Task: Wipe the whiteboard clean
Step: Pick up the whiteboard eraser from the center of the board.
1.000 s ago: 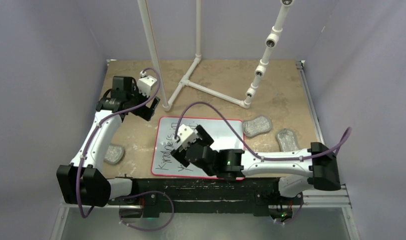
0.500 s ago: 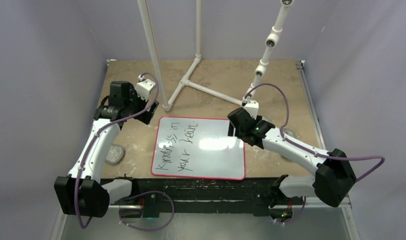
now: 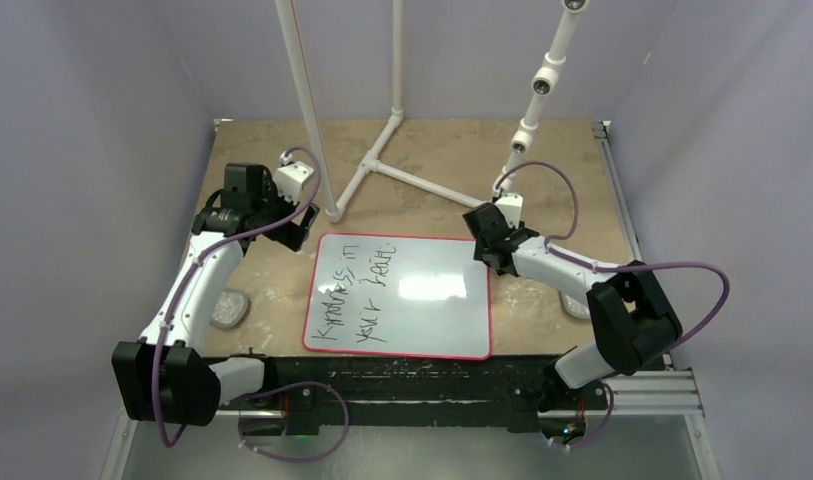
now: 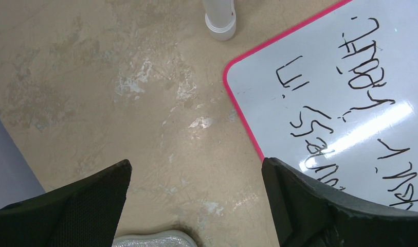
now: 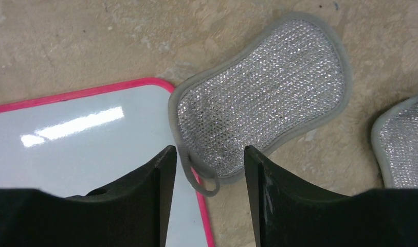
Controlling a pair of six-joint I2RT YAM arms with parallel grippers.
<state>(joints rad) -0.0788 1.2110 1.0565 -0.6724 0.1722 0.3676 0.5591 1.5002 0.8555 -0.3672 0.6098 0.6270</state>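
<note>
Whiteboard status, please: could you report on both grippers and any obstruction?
Left gripper open, empty, beside whiteboard corner. Right gripper open over silver pad end. Handwriting unerased. Only the pad's loop overlaps the edge.

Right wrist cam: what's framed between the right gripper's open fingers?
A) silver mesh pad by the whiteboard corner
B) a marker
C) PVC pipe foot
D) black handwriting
A: the right gripper is open, and its fingers frame the near end of the silver mesh pad, which lies at the whiteboard corner. The handwriting is on the board's left half.
</note>
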